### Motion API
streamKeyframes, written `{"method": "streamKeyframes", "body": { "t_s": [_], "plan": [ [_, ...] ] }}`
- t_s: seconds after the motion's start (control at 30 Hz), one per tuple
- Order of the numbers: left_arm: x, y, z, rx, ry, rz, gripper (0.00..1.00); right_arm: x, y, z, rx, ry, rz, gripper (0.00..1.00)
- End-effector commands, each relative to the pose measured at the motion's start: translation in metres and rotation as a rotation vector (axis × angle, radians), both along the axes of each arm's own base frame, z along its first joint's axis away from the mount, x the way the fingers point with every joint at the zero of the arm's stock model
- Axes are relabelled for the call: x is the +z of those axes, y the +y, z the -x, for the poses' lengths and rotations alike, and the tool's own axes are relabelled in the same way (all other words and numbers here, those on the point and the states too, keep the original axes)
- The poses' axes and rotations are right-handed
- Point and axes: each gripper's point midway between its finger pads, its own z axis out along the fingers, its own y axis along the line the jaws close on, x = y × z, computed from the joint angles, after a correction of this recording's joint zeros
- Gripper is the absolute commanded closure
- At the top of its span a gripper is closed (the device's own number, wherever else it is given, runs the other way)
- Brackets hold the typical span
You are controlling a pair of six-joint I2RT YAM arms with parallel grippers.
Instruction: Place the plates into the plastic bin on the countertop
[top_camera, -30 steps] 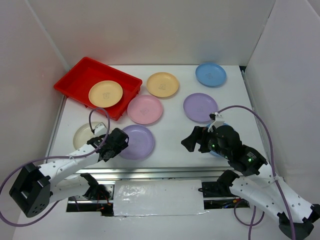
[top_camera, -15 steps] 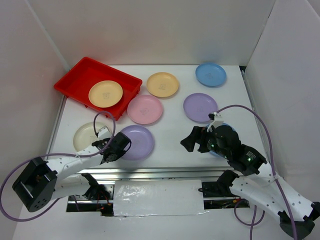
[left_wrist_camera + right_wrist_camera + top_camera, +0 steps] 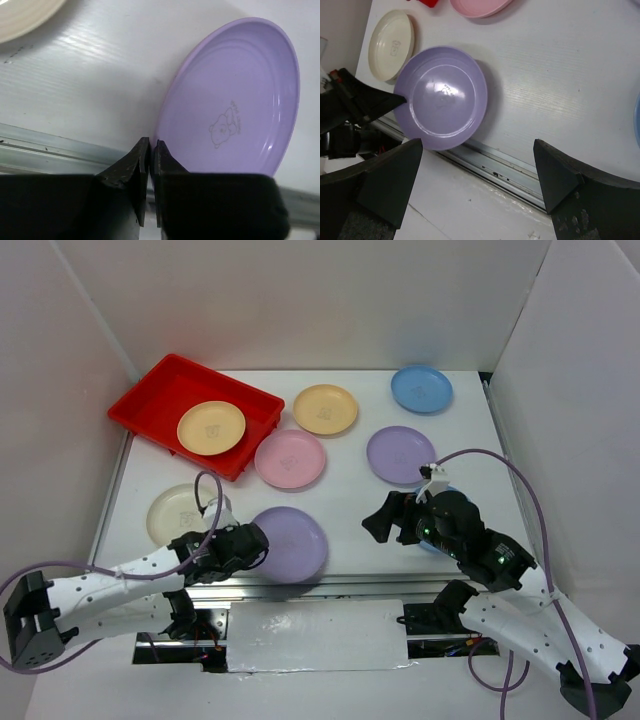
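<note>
Over the front rail (image 3: 360, 586), left gripper (image 3: 152, 146) pinches the purple plate (image 3: 235, 95) by its rim; bear print (image 3: 227, 128) inside; right gripper (image 3: 477, 144) gapes, empty.

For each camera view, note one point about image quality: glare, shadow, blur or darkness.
Top external: the near purple plate looks soft-edged, the pink plate crisp. Left wrist: the left tool is a dark silhouette, the plate's bear mark reads clearly. Right wrist: white glare on that plate's centre; its shadow falls on the countertop.
</note>
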Motion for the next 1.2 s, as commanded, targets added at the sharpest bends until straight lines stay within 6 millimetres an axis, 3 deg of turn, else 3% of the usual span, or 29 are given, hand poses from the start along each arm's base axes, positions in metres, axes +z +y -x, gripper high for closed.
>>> {"method": "streamKeyframes", "body": {
  "t_s": [0.0, 0.03, 0.1, 0.13, 0.17, 0.2, 0.23, 0.27, 0.3, 0.33, 0.37, 0.4, 0.43, 0.47, 0.5, 0.53, 0.57, 0.6, 0.63, 0.67, 0.73, 0.87, 1.0, 1.07, 1.1, 1.13, 1.17],
  "plan": [
    [0.055, -0.013, -0.004, -0.09, -0.117, 0.005, 1.0, 0.022, 0.004, -0.004, -0.005, -0.044, -0.045, 0.0],
    [0.082, -0.014, -0.013, -0.072, -0.178, 0.017, 1.0, 0.021, 0.006, -0.005, -0.002, -0.044, -0.047, 0.0],
    [0.106, -0.005, -0.026, -0.026, -0.234, -0.02, 1.0, 0.024, 0.011, -0.008, 0.005, -0.048, -0.059, 0.0],
    [0.136, 0.002, -0.04, 0.028, -0.296, -0.027, 1.0, 0.024, 0.014, -0.009, 0.011, -0.045, -0.062, 0.0],
    [0.143, 0.006, -0.05, 0.023, -0.3, -0.079, 1.0, 0.026, 0.018, -0.011, 0.016, -0.047, -0.069, 0.0],
    [0.153, 0.026, -0.07, 0.105, -0.31, -0.1, 1.0, 0.028, 0.02, -0.012, 0.023, -0.052, -0.073, 0.0],
    [0.178, 0.024, -0.094, 0.144, -0.366, -0.039, 1.0, 0.029, 0.022, -0.012, 0.029, -0.049, -0.075, 0.0],
    [0.172, 0.016, -0.108, 0.062, -0.311, -0.035, 1.0, 0.031, 0.024, -0.014, 0.031, -0.053, -0.076, 0.0],
    [0.18, 0.044, -0.137, 0.15, -0.32, -0.003, 1.0, 0.032, 0.025, -0.016, 0.032, -0.053, -0.073, 0.0],
    [0.18, 0.051, -0.154, 0.16, -0.31, 0.028, 1.0, 0.033, 0.026, -0.016, 0.036, -0.052, -0.072, 0.0],
    [0.169, 0.045, -0.179, 0.125, -0.269, 0.069, 1.0, 0.034, 0.027, -0.017, 0.038, -0.054, -0.067, 0.0],
    [0.188, 0.073, -0.203, 0.202, -0.298, 0.077, 1.0, 0.035, 0.028, -0.018, 0.039, -0.056, -0.067, 0.0],
    [0.185, 0.084, -0.218, 0.231, -0.277, 0.066, 1.0, 0.035, 0.027, -0.018, 0.039, -0.057, -0.063, 0.0],
    [0.162, 0.106, -0.236, 0.282, -0.191, 0.027, 1.0, 0.036, 0.028, -0.018, 0.042, -0.057, -0.063, 0.0],
    [0.181, 0.114, -0.256, 0.299, -0.226, 0.033, 1.0, 0.036, 0.027, -0.018, 0.04, -0.059, -0.061, 0.0],
    [0.174, 0.122, -0.267, 0.313, -0.203, 0.033, 1.0, 0.036, 0.026, -0.018, 0.041, -0.062, -0.058, 0.0],
    [0.147, 0.137, -0.282, 0.332, -0.125, 0.018, 1.0, 0.036, 0.025, -0.018, 0.036, -0.066, -0.055, 0.0],
    [0.162, 0.143, -0.297, 0.343, -0.153, 0.029, 1.0, 0.035, 0.024, -0.018, 0.036, -0.068, -0.052, 0.0],
    [0.134, 0.148, -0.308, 0.353, -0.081, 0.011, 1.0, 0.033, 0.024, -0.018, 0.035, -0.066, -0.05, 0.0],
    [0.137, 0.162, -0.315, 0.378, -0.07, 0.01, 1.0, 0.032, 0.023, -0.019, 0.032, -0.068, -0.045, 0.0],
    [0.112, 0.168, -0.323, 0.384, -0.005, 0.004, 1.0, 0.028, 0.022, -0.02, 0.029, -0.064, -0.036, 0.0],
    [0.091, 0.178, -0.324, 0.418, 0.042, -0.02, 1.0, 0.024, 0.023, -0.023, 0.03, -0.058, -0.018, 0.0],
    [0.084, 0.186, -0.322, 0.452, 0.046, -0.02, 1.0, 0.02, 0.026, -0.024, 0.04, -0.048, -0.004, 0.0],
    [0.086, 0.191, -0.323, 0.457, 0.04, -0.011, 0.93, 0.02, 0.026, -0.025, 0.041, -0.045, -0.005, 0.0],
    [0.09, 0.193, -0.32, 0.471, 0.045, -0.019, 0.86, 0.019, 0.026, -0.025, 0.041, -0.044, -0.004, 0.0],
    [0.094, 0.194, -0.319, 0.475, 0.036, -0.021, 0.58, 0.019, 0.026, -0.025, 0.042, -0.042, -0.004, 0.0],
    [0.1, 0.194, -0.317, 0.479, 0.024, -0.022, 0.41, 0.018, 0.027, -0.024, 0.044, -0.041, -0.003, 0.0]
  ]
}}
